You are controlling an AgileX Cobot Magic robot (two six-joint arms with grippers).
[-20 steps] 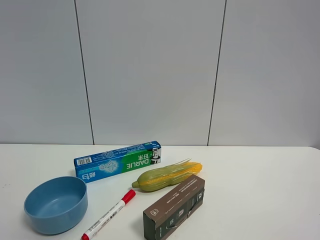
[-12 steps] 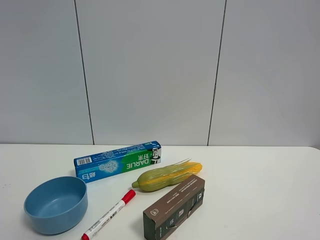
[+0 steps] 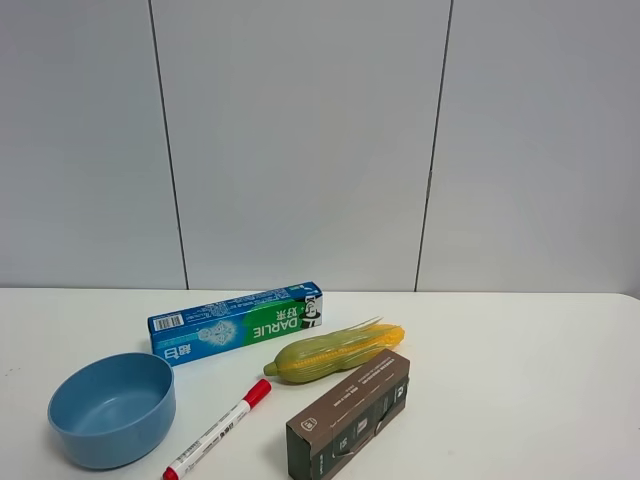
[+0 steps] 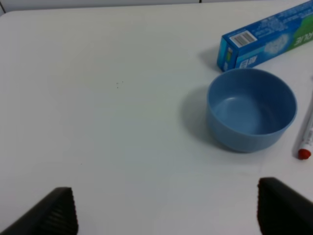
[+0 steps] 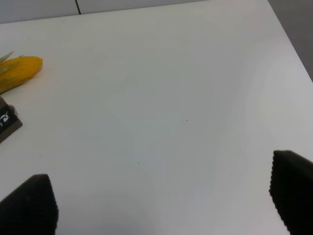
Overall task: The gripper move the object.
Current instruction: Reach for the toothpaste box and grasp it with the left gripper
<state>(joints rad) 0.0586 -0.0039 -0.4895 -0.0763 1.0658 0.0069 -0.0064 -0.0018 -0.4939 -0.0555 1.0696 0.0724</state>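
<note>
Darlie toothpaste carton [image 3: 236, 323] lies untouched near the desk's [image 3: 520, 380] back edge.
Left gripper [image 4: 166, 215] and right gripper [image 5: 161, 200] both gape, empty.

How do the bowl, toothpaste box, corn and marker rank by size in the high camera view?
1. Bowl: covers the most area, though it sits nearer the camera.
2. Toothpaste box: the longest.
3. Corn.
4. Marker: the thinnest.
</note>
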